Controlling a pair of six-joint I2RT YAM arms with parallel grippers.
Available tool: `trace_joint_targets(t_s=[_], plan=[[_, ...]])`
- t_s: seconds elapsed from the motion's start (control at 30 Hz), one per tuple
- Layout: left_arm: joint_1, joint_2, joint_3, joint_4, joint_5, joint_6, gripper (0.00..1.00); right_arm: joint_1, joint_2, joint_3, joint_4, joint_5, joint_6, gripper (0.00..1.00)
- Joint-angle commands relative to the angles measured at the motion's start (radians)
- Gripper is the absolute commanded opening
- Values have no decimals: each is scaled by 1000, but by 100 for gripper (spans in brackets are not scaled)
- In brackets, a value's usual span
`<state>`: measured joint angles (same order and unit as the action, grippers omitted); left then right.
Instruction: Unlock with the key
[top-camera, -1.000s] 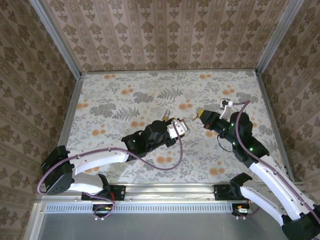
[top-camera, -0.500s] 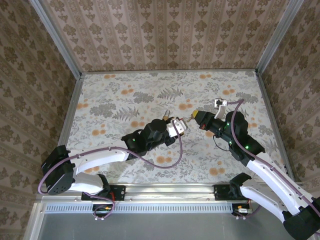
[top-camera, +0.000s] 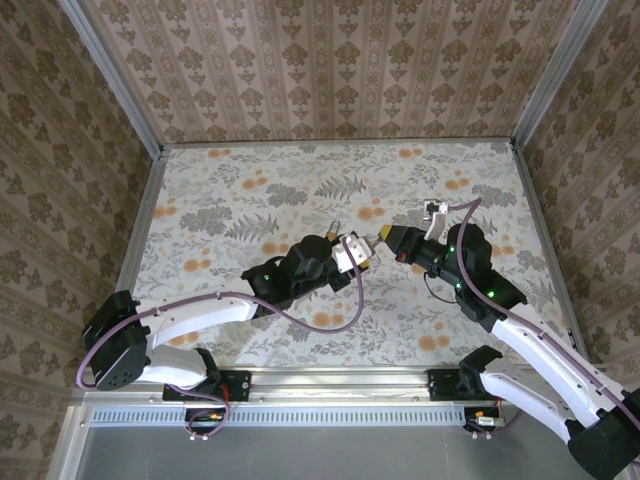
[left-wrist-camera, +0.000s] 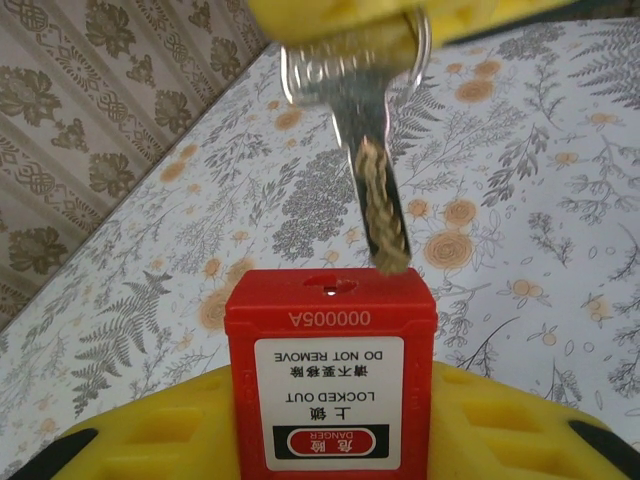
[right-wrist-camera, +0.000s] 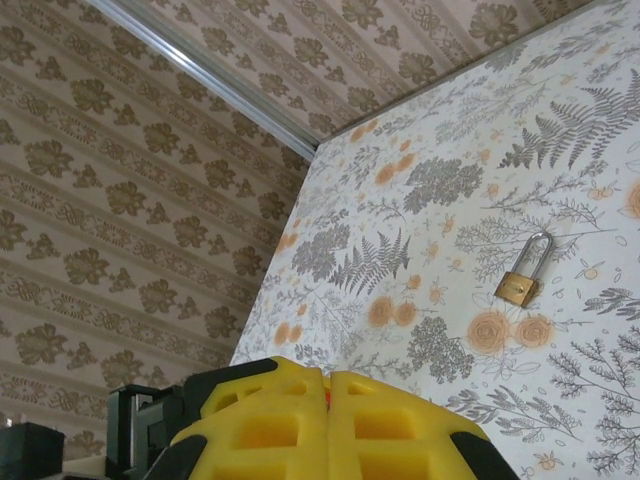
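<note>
Left wrist view gives me the clearest read: the key (left-wrist-camera: 375, 190), a silver blade with a wavy brass-coloured track down it, hangs by its bow from the yellow pads (left-wrist-camera: 320, 15) of the right gripper (top-camera: 388, 238), which is clamped tight on it; its tip points down toward the top face of a red lock body (left-wrist-camera: 330, 370) labelled LOCKED OUT; the left gripper (top-camera: 354, 254) has that lock pinched between its own yellow fingers (left-wrist-camera: 170, 430), jaws partly closed around it; from the top external camera the two grippers meet nose to nose above the middle of the table (top-camera: 250, 180), a little toward its right edge; a brass padlock (right-wrist-camera: 521, 275) lies flat on the cloth just beside them, toward the far edge, touched by neither tool; I judge the step in hand to be lining the key up for insertion, nothing turned yet; the small keyway (left-wrist-camera: 333, 287) sits in the lock's top face, and the blade's tip looks offset to one side of it and close above, though I cannot tell whether it touches; the next move calls for a fine sideways correction, blade held square to the slot, then a slow straight push while the left side stays rigid.
</note>
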<state>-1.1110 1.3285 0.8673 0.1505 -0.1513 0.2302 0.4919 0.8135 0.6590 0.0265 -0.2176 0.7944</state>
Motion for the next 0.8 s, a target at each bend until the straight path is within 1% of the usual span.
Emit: trace_joint_targets(t_s=[0.0, 0.13, 0.77], plan=[[8, -7, 40, 9, 30, -32, 42, 5, -2, 5, 24, -8, -26, 0], [8, -8, 41, 5, 31, -32, 42, 7, 2, 9, 20, -16, -29, 0], [8, -32, 33, 6, 62, -55, 41, 6, -15, -2, -13, 25, -69, 0]])
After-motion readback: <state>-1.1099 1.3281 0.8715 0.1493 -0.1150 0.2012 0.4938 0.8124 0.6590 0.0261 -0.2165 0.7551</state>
